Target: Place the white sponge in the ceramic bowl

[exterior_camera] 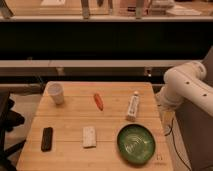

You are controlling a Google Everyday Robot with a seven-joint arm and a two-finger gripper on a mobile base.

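Observation:
The white sponge (89, 136) lies flat on the wooden table (70, 120), near the front and a little left of the middle. To its right sits the ceramic bowl (120, 142), dark green with pale swirls inside and nothing in it. The white links of my arm (185, 87) show, folded at the table's right edge above the bowl. My gripper is partly in view and holds none of the things on the table.
A white cup (56, 93) stands at the back left. A small orange object (98, 101) lies at the back middle and a white tube (132, 106) to its right. A black remote (46, 138) lies front left. A dark counter runs behind the table.

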